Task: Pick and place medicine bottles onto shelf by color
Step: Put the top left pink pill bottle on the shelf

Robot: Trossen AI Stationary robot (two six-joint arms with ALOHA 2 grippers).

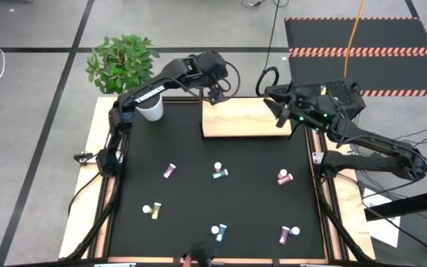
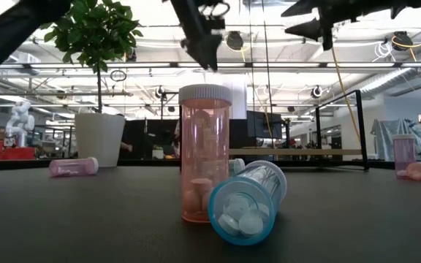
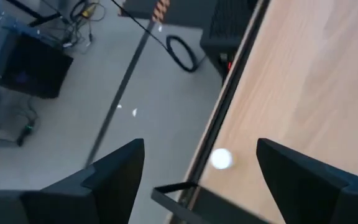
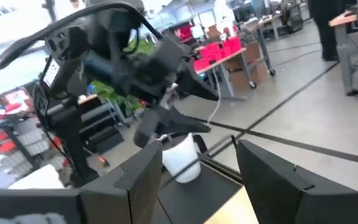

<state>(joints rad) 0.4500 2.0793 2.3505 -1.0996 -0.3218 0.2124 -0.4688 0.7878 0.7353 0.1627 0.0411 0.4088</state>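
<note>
We see a black table (image 1: 199, 200), a pale wood shelf (image 1: 247, 119) edged in black, white-capped bottles (image 1: 169, 171) in magenta, teal and yellow-green, a white pot (image 1: 150, 110) with green leaves, and red-and-black striped floor tape (image 1: 362, 52).

A leafy green plant (image 1: 121, 61) in a white pot (image 1: 150, 109) — at the table's (image 1: 221, 200) far-left corner.
</note>
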